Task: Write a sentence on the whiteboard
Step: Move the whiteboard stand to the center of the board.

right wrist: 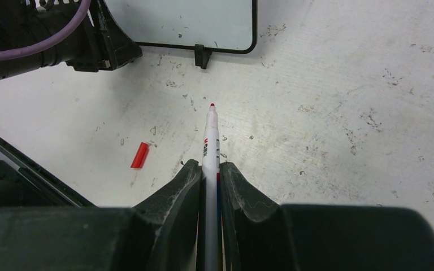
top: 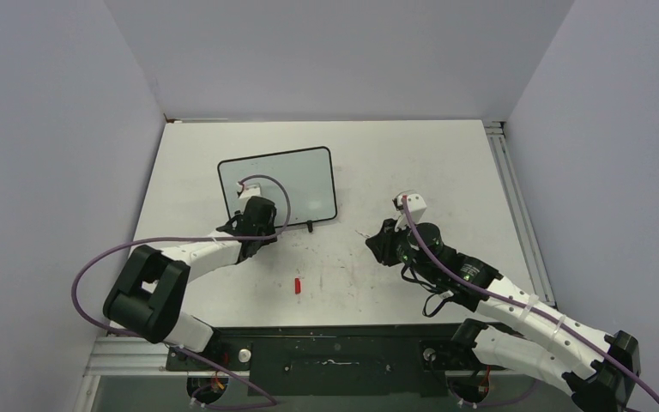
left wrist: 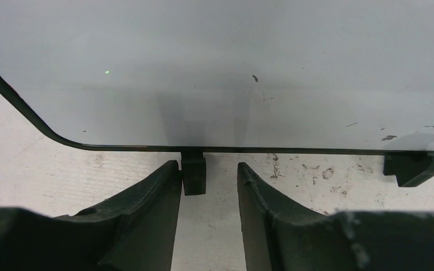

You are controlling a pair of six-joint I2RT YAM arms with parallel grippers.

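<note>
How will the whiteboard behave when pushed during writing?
Probably stiff: the whiteboard is a flat framed panel. Likely light, apt to slide or tip on its small feet. The left gripper at one foot might steady it.

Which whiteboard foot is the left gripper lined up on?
The foot between the left gripper's fingertips, near the whiteboard's rounded corner; the other foot sits clear aside.

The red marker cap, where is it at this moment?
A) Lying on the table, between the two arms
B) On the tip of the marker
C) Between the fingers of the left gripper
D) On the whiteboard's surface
A: the red cap lies alone on the table, while the marker, clamped in the right gripper, shows its bare red tip.
</note>
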